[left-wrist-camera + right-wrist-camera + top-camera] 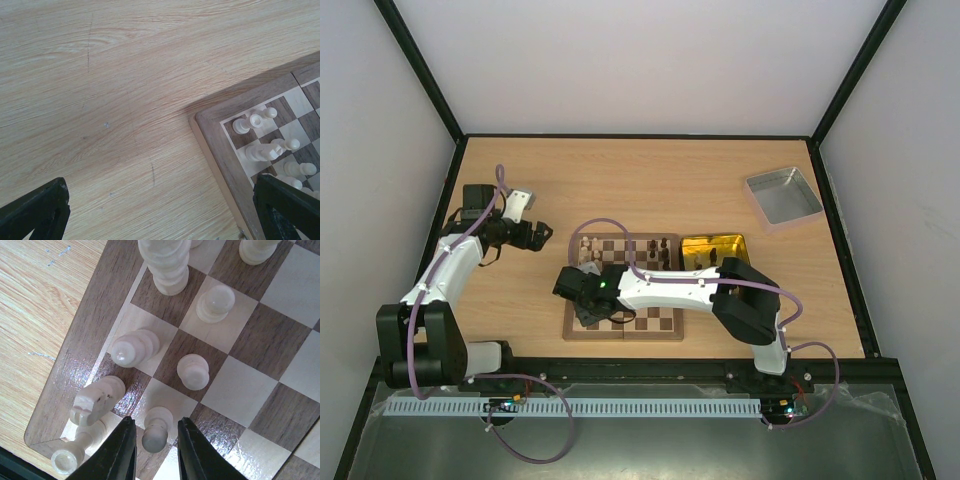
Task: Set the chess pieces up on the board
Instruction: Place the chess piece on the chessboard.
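Pawn-placing is the step in hand, I judge. My right hand hangs released low over a corner on the left side of the board. Its fingers are either side of one upright cream pawn at 6 o'clock in the wrist view. A sliver of square shows on each side, so it grasps nothing. At 8 o'clock what looks like a knight stands on the edge row. Further off, from 10 to 12 o'clock, more cream chess pieces fill both rows.

My left hand is spread wide and empty above bare worktop, with the board's corner at its 3 o'clock.

From above, dark pieces stand along the board's right edge. My right arm hides much of the rest, so I cannot count what is left. A gold tin sits just beside the board at 3 o'clock; whether pieces remain inside I cannot tell. A grey tray lies well apart at 1 o'clock. Cream's side looks well begun, the set unfinished.
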Action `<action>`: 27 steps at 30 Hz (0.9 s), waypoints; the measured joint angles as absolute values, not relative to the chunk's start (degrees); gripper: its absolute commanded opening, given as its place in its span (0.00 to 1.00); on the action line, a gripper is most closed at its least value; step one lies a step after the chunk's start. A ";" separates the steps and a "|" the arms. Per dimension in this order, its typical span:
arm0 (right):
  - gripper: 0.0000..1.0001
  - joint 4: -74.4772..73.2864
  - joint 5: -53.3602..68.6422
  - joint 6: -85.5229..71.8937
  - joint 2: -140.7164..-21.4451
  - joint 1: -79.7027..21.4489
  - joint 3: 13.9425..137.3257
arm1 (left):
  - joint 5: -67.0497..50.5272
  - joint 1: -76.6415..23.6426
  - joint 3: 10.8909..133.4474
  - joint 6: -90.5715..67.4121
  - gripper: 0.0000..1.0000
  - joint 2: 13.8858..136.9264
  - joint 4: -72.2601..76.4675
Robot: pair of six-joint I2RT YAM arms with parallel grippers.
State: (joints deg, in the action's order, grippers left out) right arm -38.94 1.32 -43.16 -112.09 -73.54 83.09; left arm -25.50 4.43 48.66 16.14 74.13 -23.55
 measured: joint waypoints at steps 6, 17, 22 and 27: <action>0.24 -38.92 1.19 -43.59 -112.05 -73.54 82.98 | -25.50 4.47 48.66 16.29 1.00 74.11 -23.55; 0.24 -38.92 -0.03 -44.21 -110.26 -73.54 82.72 | -25.52 4.49 48.66 16.34 1.00 74.13 -23.57; 0.25 -38.94 -0.49 -44.25 -110.06 -73.54 82.70 | -25.52 4.49 48.66 16.36 1.00 74.13 -23.62; 0.29 -40.10 -2.92 -44.62 -107.15 -73.54 82.70 | -25.54 4.49 48.66 16.36 1.00 74.13 -23.73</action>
State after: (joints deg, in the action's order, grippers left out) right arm -40.10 -2.92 -44.62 -107.15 -73.54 82.70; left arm -25.54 4.49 48.66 16.36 74.13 -23.73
